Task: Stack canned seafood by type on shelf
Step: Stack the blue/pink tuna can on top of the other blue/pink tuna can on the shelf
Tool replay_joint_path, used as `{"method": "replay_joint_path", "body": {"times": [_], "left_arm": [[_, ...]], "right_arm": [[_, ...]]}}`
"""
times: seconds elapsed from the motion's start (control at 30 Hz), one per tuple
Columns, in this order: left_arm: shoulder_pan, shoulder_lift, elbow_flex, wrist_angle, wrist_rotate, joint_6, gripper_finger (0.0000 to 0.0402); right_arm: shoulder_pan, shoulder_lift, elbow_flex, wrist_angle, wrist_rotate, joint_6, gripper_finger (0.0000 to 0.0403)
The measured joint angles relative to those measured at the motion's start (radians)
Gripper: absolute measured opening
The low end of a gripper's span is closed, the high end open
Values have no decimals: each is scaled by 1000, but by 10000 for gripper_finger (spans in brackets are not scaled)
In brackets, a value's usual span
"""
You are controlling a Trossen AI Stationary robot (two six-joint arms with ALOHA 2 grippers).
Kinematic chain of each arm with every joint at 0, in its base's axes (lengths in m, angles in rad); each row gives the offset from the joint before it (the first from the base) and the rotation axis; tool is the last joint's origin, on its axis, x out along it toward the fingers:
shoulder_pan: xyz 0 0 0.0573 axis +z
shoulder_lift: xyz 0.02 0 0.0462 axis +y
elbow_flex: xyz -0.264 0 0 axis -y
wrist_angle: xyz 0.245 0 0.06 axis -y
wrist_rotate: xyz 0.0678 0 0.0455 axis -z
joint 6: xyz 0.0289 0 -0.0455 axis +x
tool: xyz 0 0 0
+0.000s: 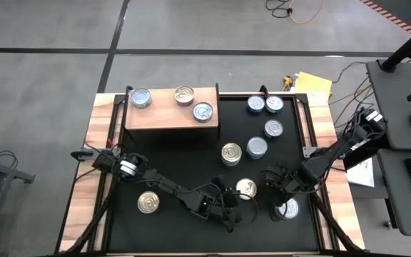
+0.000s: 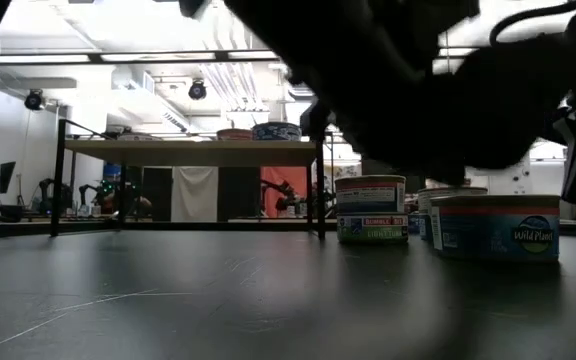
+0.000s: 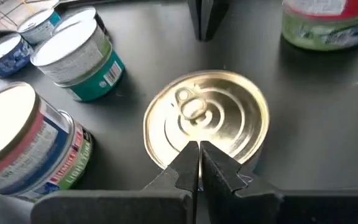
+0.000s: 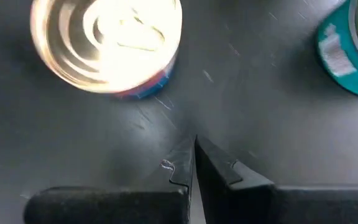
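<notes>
three cans (image 1: 184, 96) on shelf (image 1: 171, 118), others on table (image 1: 173, 157)

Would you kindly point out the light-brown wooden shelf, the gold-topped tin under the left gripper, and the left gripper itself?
Light-brown wooden shelf (image 1: 164, 114): high view, bare top.
Gold-topped round tin (image 3: 219, 115): left wrist view, lid.
Left gripper (image 3: 199, 152): left wrist view, shut fingertips.

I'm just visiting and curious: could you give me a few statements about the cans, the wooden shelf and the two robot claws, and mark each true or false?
1. Three cans stand on the wooden shelf. True.
2. The left gripper is wide open. False: its fingers are shut.
3. A gold-topped can sits just ahead of the left gripper. True.
4. The right gripper holds a can. False: it is shut and empty above the black table.
5. All the cans are stacked. False: none is.
</notes>
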Motion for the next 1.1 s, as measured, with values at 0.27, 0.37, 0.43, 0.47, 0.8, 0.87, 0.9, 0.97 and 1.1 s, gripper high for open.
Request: {"method": "replay_joint_path", "body": {"times": [0.27,0.37,0.43,0.47,0.8,0.87,0.9,0.97,1.1], "left_arm": [[4,12,-1,-15,-8,-3,0],[4,12,-1,-16,-1,-4,0],[4,12,-1,-16,7,-6,0],[3,12,-1,-17,8,-7,0],[-6,9,-1,-61,14,-5,0],[-7,9,-1,-63,19,3,0],[-7,9,-1,-67,24,5,0],[-7,9,-3,-76,29,6,0],[-8,13,-6,-91,44,26,0]], "right_arm": [[-7,-1,-9,96,9,30,10],[-24,-3,-9,142,9,32,18],[-36,-3,-9,165,1,32,28],[-42,-3,-9,174,-9,33,35],[-93,-3,-23,180,-53,78,158],[-98,-3,-24,186,-52,84,182],[-100,-4,-24,191,-52,88,192],[-102,-13,-24,195,-52,100,210],[-104,-37,-24,194,-47,117,239]]}}
